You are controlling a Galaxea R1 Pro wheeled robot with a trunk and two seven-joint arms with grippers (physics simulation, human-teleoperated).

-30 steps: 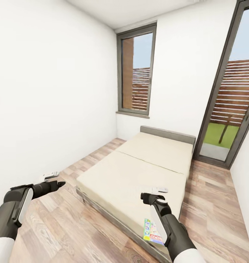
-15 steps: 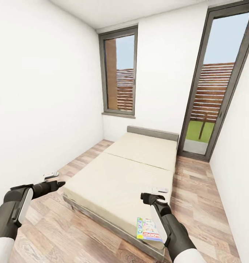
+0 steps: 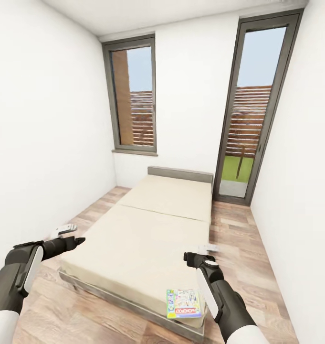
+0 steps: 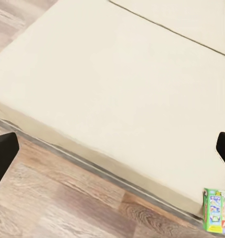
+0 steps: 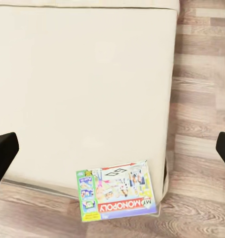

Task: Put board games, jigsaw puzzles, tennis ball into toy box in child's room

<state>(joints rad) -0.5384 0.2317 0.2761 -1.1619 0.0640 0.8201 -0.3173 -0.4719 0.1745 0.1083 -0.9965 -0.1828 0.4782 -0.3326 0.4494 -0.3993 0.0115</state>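
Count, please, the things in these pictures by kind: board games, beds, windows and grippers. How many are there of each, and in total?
Board games: 1, the Monopoly box on the bed's near corner.
Beds: 1, the beige bed.
Tall dark-framed windows: 2, one and another.
Grippers: 2, the left gripper and the right gripper.
Total: 6.
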